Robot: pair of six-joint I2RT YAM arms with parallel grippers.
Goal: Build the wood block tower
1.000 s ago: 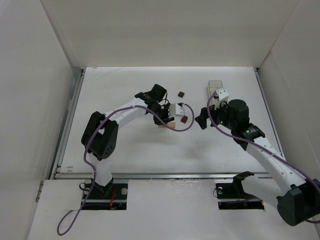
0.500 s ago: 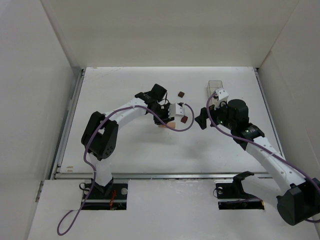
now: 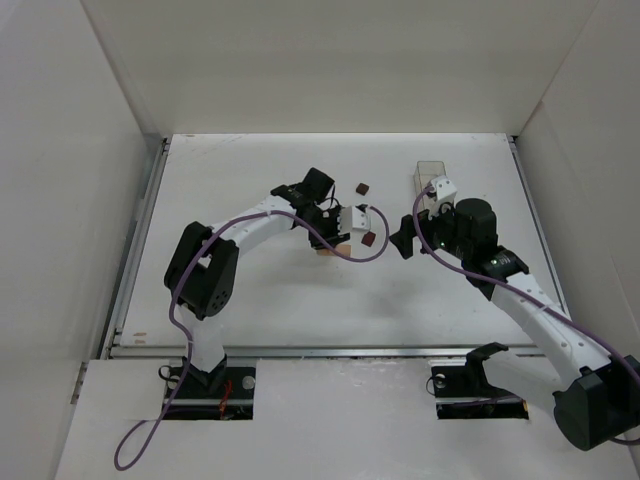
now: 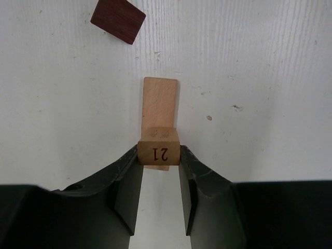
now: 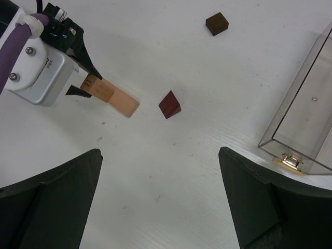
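Clamping a short tan post (image 4: 158,151) stamped "21", the left fingers (image 4: 129,174) press against its two sides with no gap showing. The post covers the near end of a light tan flat bar (image 4: 160,101), which lies flat on the worktop (image 4: 270,78) and points straight away from the fingers. Whether the post rests on the bar or hangs just above it cannot be told. A reddish-brown wedge (image 4: 118,19) lies apart, beyond the bar's far end and off to one side. Seen from overhead, this group sits about mid-worktop, and a darker cube (image 3: 362,188) lies alone towards the far edge. The right fingers (image 5: 72,197) are spread wide and hold nothing, above bare worktop just right of the reddish-brown wedge. A clear plastic box (image 3: 430,172) stands past them towards the far edge, right of centre. Bare worktop runs from the group to the left edge and to the near edge, and more lies between the box and the right edge.
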